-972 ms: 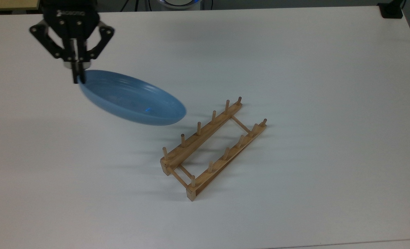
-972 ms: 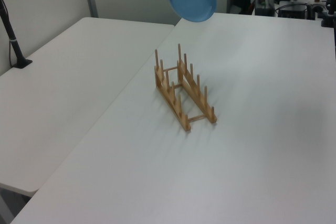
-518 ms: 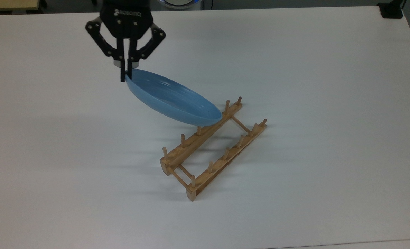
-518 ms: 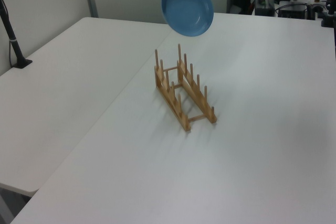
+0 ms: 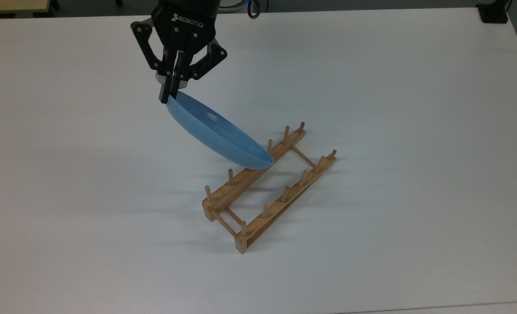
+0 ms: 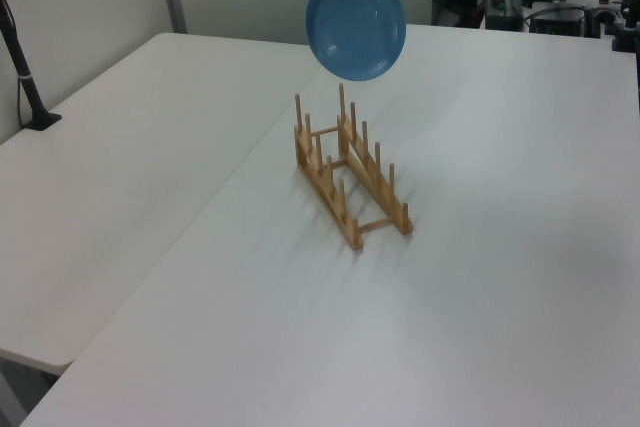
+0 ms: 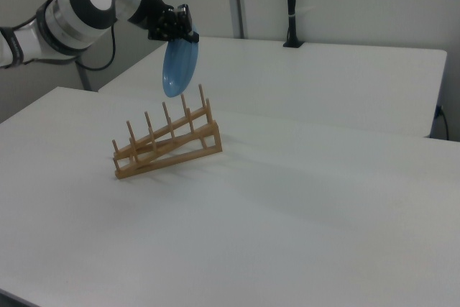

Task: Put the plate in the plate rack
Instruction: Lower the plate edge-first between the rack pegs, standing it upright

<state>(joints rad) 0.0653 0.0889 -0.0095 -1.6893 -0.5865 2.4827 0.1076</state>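
I see the gripper point(image 5: 170, 97) clamped on the rim of the plate point(image 5: 217, 133), its fingers pinched close together on the plate's upper edge. The plate hangs off the table, held on edge and tilted, well above the rack point(image 5: 267, 185) rather than in it. In the top view it reads as a narrow ellipse whose long axis runs from the gripper down toward the top view's right, ending over the rack's far rail near its 3rd and 4th pegs. In the left view point(image 6: 356, 24) its hollow face is turned toward the camera and it appears nearly round, hanging above the rack's point(image 6: 347, 173) far end with clear air between its lower edge and the peg tips. In the right view the plate point(image 7: 178, 66) is seen almost edge-on, near upright, its lower rim just above the tall end of the rack point(image 7: 167, 142). The rack sits on the white table point(image 5: 393, 109), with 2 rails of 6 pegs each.
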